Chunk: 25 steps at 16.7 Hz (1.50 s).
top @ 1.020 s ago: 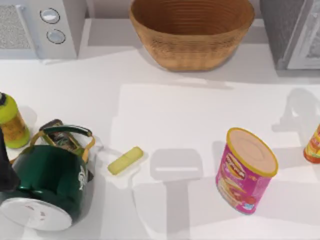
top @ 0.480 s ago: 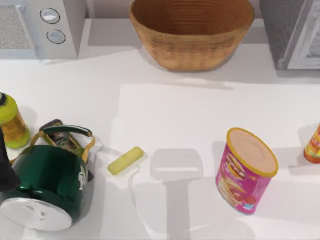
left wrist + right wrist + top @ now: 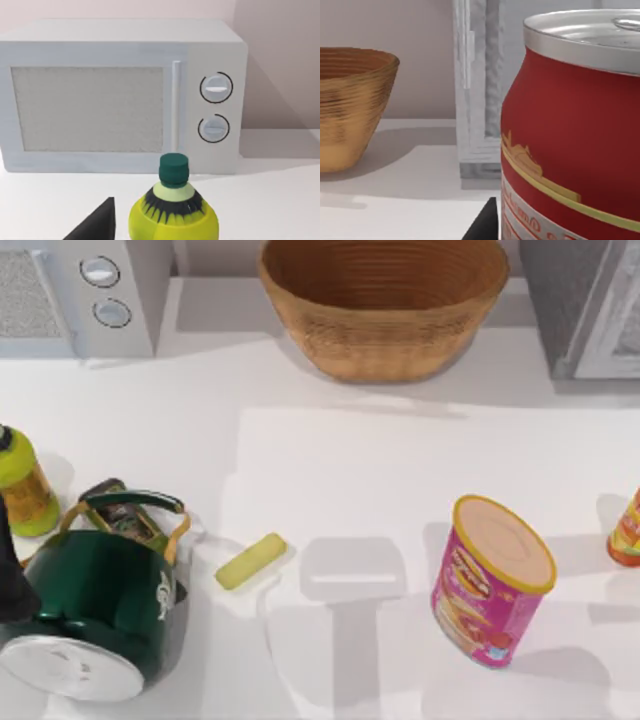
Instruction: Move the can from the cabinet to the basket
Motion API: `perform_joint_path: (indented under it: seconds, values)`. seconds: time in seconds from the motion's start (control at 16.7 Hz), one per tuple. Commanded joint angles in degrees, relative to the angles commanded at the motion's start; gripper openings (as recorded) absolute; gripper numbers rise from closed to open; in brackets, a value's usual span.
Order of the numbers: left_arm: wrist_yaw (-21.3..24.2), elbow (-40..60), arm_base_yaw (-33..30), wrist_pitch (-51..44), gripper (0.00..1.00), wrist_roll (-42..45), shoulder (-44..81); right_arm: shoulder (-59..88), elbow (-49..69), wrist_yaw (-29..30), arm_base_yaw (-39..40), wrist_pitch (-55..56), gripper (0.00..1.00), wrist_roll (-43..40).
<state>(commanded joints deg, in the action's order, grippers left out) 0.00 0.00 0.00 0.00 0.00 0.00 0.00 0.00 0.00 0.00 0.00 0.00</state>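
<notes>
The small red drink can with a shiny silver top (image 3: 570,125) is looming close before the right wrist camera, with the dark grey cabinet's pale framed door (image 3: 477,90) and the round tan woven wicker basket (image 3: 350,105) standing behind it. In the top view the can (image 3: 627,530) is standing on the white desk (image 3: 340,460) at its right edge. I cannot tell how either arm's jaws are standing.

A big brown basket (image 3: 385,305) sits at the back of the white worktop (image 3: 330,470). The grey cabinet (image 3: 585,305) stands to its right. A red can (image 3: 626,532) peeks in at the right edge, near a pink canister (image 3: 490,580). A green kettle (image 3: 95,605) sits at the front left.
</notes>
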Motion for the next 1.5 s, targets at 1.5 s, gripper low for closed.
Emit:
perform_joint_path:
  seconds: [1.5]
  values:
    - [0.0, 0.0, 0.0, 0.0, 1.0, 0.0, 0.0, 96.12, 72.65, 25.0, 23.99, 23.73, 0.0, 0.9]
